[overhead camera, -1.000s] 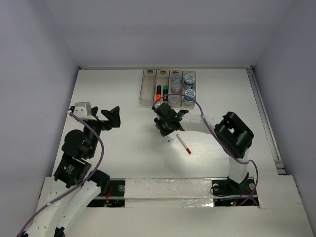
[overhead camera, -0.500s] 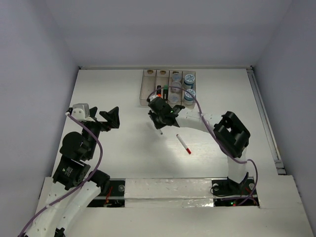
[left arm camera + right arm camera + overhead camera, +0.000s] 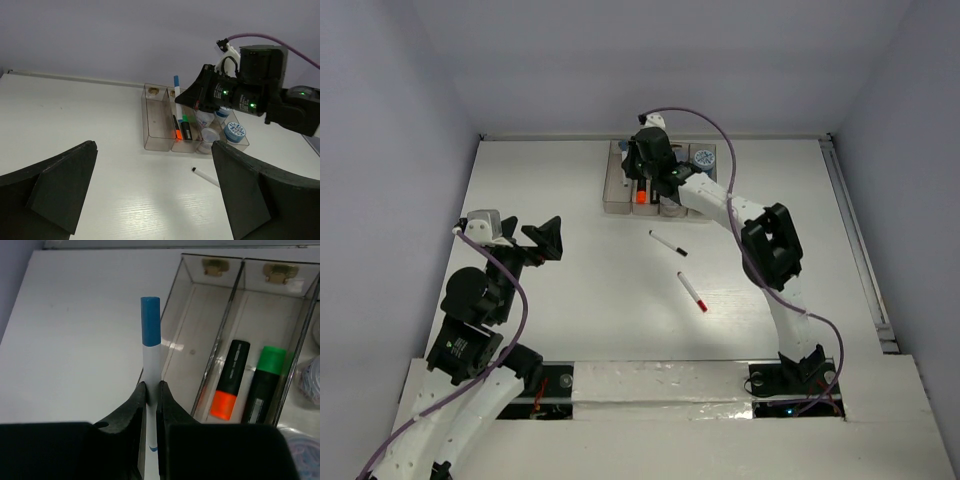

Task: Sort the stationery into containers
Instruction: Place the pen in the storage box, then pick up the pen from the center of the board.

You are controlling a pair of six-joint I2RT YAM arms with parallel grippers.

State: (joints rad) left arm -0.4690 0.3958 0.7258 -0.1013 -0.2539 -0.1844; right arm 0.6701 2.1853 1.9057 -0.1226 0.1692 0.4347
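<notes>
Right gripper pinches the blue-capped pen above the bins (left gripper gapes wide)

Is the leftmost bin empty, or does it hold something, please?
Empty: the leftmost bin shows only bare floor; both highlighters lie in the next bin.

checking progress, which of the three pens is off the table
The blue-capped pen, clamped upright in the right pincer; the black-capped pen and the red-capped pen lie flat on the table.
</notes>
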